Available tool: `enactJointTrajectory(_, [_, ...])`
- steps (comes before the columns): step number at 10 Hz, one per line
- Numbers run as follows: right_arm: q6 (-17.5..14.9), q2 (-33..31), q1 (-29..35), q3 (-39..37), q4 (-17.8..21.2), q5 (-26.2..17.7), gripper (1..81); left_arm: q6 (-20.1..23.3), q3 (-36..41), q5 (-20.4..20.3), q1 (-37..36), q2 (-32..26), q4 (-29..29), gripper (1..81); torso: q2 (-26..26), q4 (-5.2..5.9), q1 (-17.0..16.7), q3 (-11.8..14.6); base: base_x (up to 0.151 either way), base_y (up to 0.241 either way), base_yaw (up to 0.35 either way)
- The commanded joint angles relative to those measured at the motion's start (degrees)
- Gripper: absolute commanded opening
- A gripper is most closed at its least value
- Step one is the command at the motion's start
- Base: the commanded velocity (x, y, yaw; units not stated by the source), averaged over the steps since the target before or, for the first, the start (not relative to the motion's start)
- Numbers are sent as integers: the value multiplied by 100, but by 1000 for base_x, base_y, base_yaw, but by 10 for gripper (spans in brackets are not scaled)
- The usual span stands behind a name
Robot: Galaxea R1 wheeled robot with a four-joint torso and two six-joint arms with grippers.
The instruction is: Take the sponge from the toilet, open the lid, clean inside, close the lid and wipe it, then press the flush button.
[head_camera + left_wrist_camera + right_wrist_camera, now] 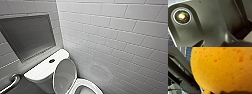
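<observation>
The white toilet [41, 71] stands in the corner below me in the head view. Its lid [65, 75] is raised and leans back against the tank. Part of the bowl rim [88, 86] shows at the lower edge. The flush button [52, 60] is a small dark round spot in the middle of the tank top. In the right wrist view the orange sponge [224, 69] sits very close to the camera, porous and rounded, with my right gripper shut on it. My left gripper stands open and holds nothing that I can see.
White tiled wall [120, 37] runs close along the toilet's right side. A grey recessed niche [27, 37] is set in the wall above the tank. A chrome grab bar [11, 83] sits at the lower left.
</observation>
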Motion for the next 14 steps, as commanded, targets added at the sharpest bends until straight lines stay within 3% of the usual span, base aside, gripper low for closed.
enactJointTrajectory(1, [82,-1660,769,1538,203,-33,10,-41,214,422,-23,-121,-25,811,0,0,0,0,0,0,0])
enactJointTrajectory(3, [344,-1977,1103,1607,319,-24,10,-41,205,422,-15,-59,-17,811,0,0,0,0,0,0,0])
enactJointTrajectory(4, [530,-2057,1208,1625,309,-24,10,-41,196,431,-6,-34,-16,811,0,426,0,0,0,0,0])
enactJointTrajectory(5, [610,-2109,1288,1625,310,20,10,-41,179,448,-5,-6,-16,811,0,571,0,0,0,0,0])
enactJointTrajectory(6, [671,-2162,1350,1634,310,125,10,-41,152,510,-6,46,-8,811,0,633,0,0,0,0,0])
enactJointTrajectory(7, [732,-2241,1498,1704,310,205,10,-32,57,510,-6,116,-16,811,0,769,0,-140,0,0,0])
enactJointTrajectory(9, [891,-2548,1929,2134,319,187,10,-32,-155,518,29,222,-16,811,0,1167,0,-208,0,0,0])
enactJointTrajectory(10, [926,-2750,2140,2423,318,179,10,-32,-234,510,29,275,-16,811,0,824,0,-96,0,0,0])
enactJointTrajectory(11, [926,-2935,2325,2723,319,144,10,-32,-287,518,38,318,-16,811,0,1012,0,-120,0,0,0])
enactJointTrajectory(12, [926,-3049,2527,2926,318,91,10,-32,-269,519,47,310,-8,811,0,1132,0,-142,0,0,0])
enactJointTrajectory(14, [926,-3181,2895,3268,362,-330,10,-32,220,519,117,118,1,811,2,1167,0,-151,0,0,0])
